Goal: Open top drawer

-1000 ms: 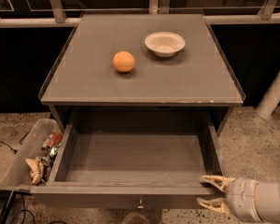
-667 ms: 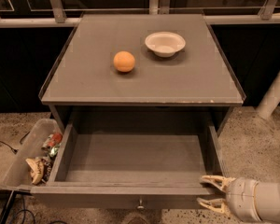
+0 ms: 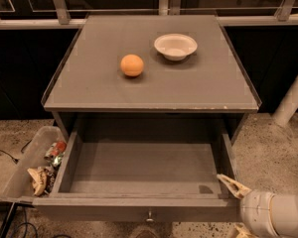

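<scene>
The top drawer [image 3: 139,170] of the grey cabinet stands pulled far out, and its plain grey inside is bare. Its small round metal knob [image 3: 150,215] shows at the middle of the front panel, at the bottom edge of the view. My gripper [image 3: 237,207] is at the lower right, at the drawer's right front corner. Its fingers are spread. The upper fingertip [image 3: 230,184] lies over the corner of the drawer rim, and the lower one is cut off by the bottom edge. Nothing is held. The lower drawers are hidden.
An orange ball-like fruit [image 3: 132,65] and a white bowl [image 3: 175,45] sit on the cabinet top [image 3: 208,88]. A grey bin [image 3: 25,165] with wrappers and trash stands on the floor to the left. A white post [image 3: 293,100] leans at the right. Cables lie at the lower left.
The drawer stays as far out as before. My gripper's lower finger has shifted down and to the right, so the fingers stand wider apart.
</scene>
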You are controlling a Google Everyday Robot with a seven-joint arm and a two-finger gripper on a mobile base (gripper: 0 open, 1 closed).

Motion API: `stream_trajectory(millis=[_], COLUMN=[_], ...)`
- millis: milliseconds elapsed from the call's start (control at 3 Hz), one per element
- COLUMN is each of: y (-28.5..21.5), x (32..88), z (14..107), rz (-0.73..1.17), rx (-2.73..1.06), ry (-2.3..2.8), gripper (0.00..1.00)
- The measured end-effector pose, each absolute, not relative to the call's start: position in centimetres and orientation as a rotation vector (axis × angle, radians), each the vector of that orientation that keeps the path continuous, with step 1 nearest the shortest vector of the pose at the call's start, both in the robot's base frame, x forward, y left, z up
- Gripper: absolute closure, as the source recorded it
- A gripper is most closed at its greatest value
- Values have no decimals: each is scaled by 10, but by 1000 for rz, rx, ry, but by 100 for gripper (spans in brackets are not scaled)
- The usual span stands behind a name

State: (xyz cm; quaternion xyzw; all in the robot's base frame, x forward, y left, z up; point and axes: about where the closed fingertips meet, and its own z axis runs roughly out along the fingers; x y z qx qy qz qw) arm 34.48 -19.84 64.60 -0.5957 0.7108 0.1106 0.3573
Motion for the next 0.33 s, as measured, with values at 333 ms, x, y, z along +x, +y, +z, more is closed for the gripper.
stream_trajectory(millis=[333], y=[-198], x=[345], z=[646], rz=[286], rx=[-1538], ry=[1835], gripper=[0])
